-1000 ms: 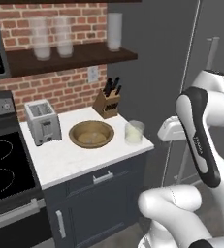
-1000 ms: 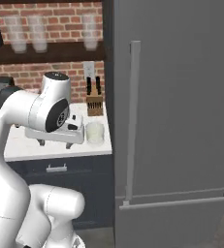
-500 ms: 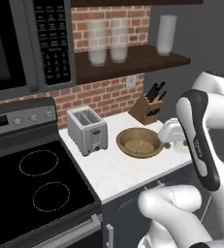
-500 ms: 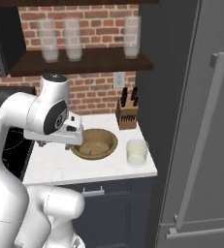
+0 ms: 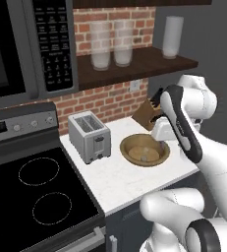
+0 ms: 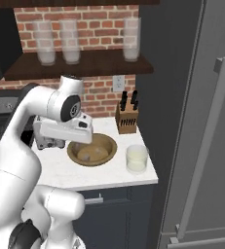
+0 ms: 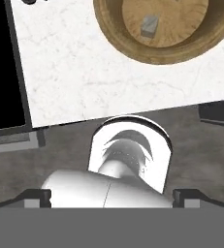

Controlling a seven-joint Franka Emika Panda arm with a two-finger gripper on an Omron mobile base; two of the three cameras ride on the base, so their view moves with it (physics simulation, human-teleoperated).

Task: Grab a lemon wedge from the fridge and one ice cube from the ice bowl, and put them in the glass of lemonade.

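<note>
Ice bowl (image 5: pixel 144 150) nearer now (camera shifted).

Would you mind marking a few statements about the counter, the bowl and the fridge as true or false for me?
1. The ice cube lies inside the ice bowl. True.
2. The fridge door stands open. False: it is closed.
3. The glass of lemonade stands on the counter, beside the bowl. True.
4. The toaster sits between the bowl and the knife block. False: it sits on the bowl's other side, toward the stove.
5. The gripper holds the ice cube. False: its tips are far apart, nothing between them.
</note>
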